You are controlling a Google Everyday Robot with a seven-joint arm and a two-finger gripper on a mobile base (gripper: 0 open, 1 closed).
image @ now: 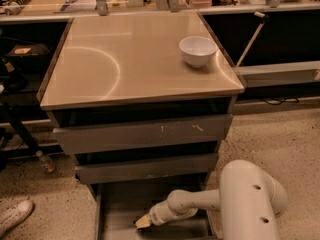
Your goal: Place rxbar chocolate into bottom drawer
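Observation:
The bottom drawer [120, 204] is pulled out below the two upper grey drawers, showing its flat grey floor. My white arm reaches from the lower right down into it. My gripper [142, 222] sits low over the drawer floor near its front middle, its pale tip pointing left. A small dark shape at the tip may be the rxbar chocolate, but I cannot make it out for sure.
A white bowl [198, 50] stands on the cabinet's top [125, 64] at the back right. The scratched-front drawer [145, 132] and the middle drawer [147, 167] are pushed in. A white shoe [15, 216] lies on the floor at the left. Shelving stands on both sides.

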